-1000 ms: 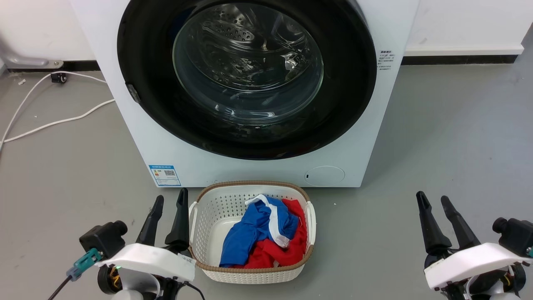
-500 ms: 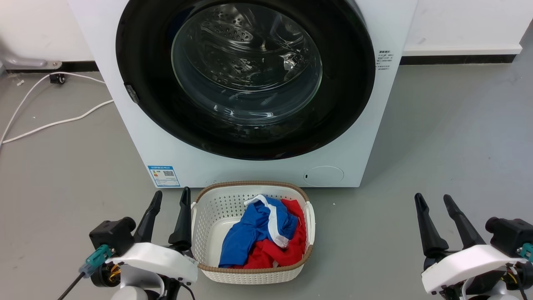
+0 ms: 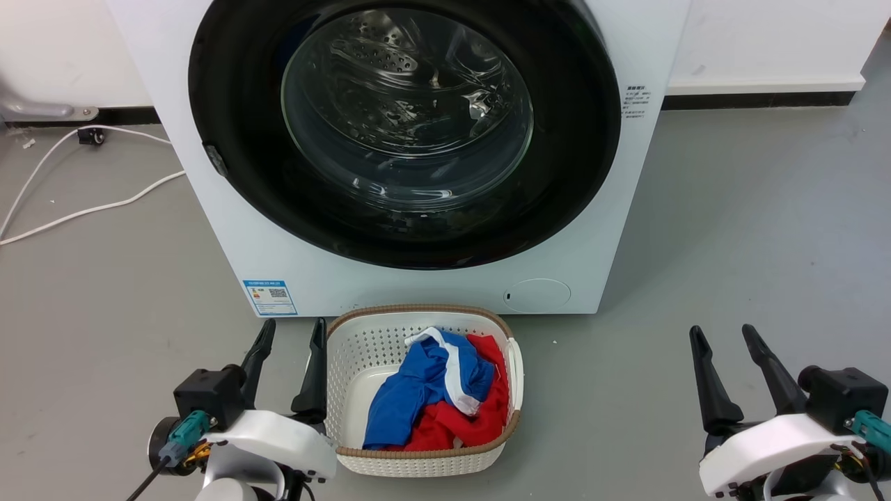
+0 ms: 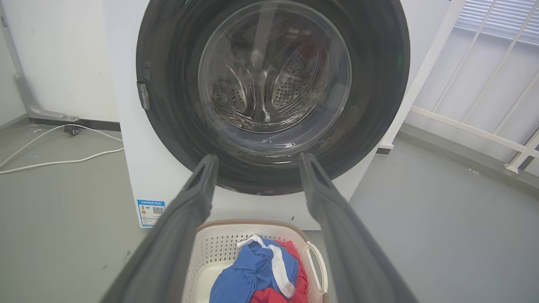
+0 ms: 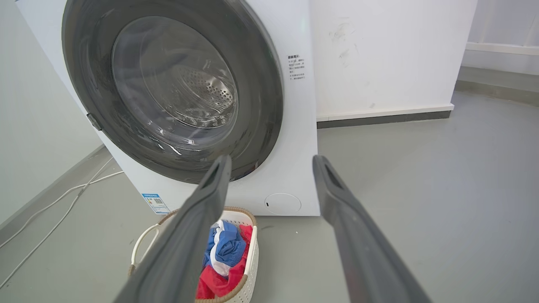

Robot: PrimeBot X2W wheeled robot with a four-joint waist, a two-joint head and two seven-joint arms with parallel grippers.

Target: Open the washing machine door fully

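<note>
The white washing machine (image 3: pixel 418 285) (image 4: pixel 164 176) (image 5: pixel 297 126) stands ahead on the grey floor. Its round black door (image 3: pixel 230 104) (image 4: pixel 177 105) (image 5: pixel 261 84) with the clear glass bowl lies flat against the front, shut; a small latch tab shows on its left rim. My left gripper (image 3: pixel 293 329) (image 4: pixel 257 162) is open at the lower left, beside the basket, well short of the door. At the lower right, my right gripper (image 3: pixel 720 334) (image 5: pixel 271 162) is also open and empty, clear of the machine.
A white perforated laundry basket (image 3: pixel 362 341) (image 4: pixel 202 252) (image 5: pixel 143 248) with blue, red and white clothes sits on the floor right before the machine. White cables (image 3: pixel 83 209) trail on the floor at the left. A white wall and a railing (image 4: pixel 476 126) stand to the right.
The head camera has shifted slightly, so the machine sits a little left. My left gripper has turned and moved a bit right, nearer the basket. The door stays shut.
</note>
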